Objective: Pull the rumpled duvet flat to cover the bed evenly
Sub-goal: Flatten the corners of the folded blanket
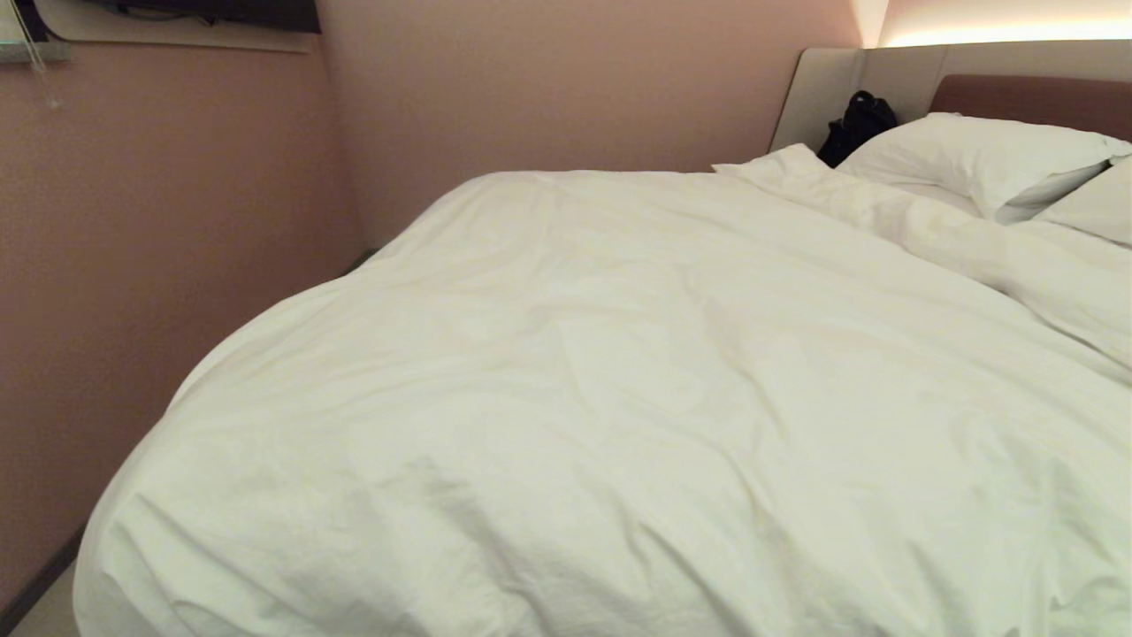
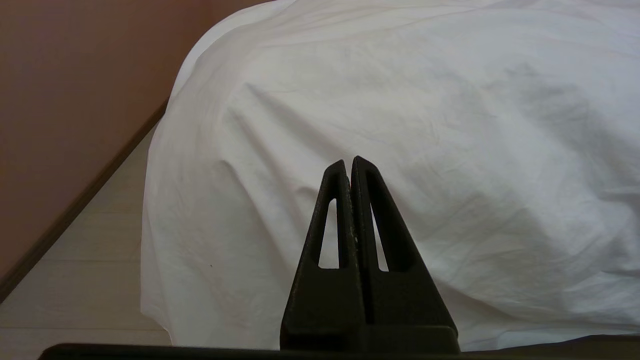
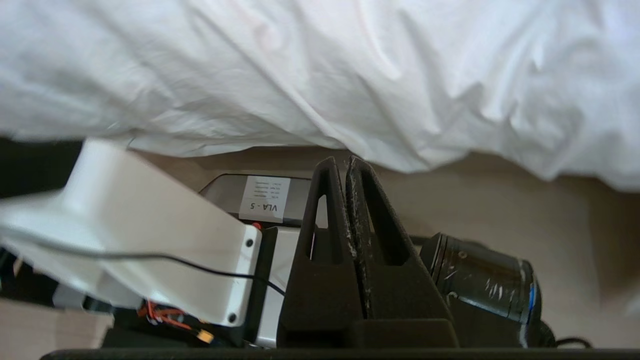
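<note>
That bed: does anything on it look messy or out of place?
Yes. The duvet is creased and bunched in a ridge below the pillows, and a black bag-like item sits wedged against the headboard.

The duvet (image 1: 619,398) lies on the bed (image 1: 1035,97), 2 pillows (image 1: 973,159) behind it.

One large, puffy white duvet (image 1: 619,389) in a creased cotton cover. Two plump white rectangular pillows, one full (image 1: 982,159), one (image 1: 1092,208) cut by the frame edge. One black bag-like object (image 1: 856,124). Two black wedge-shaped grippers, the left (image 2: 350,167) and the right (image 3: 340,167).
</note>
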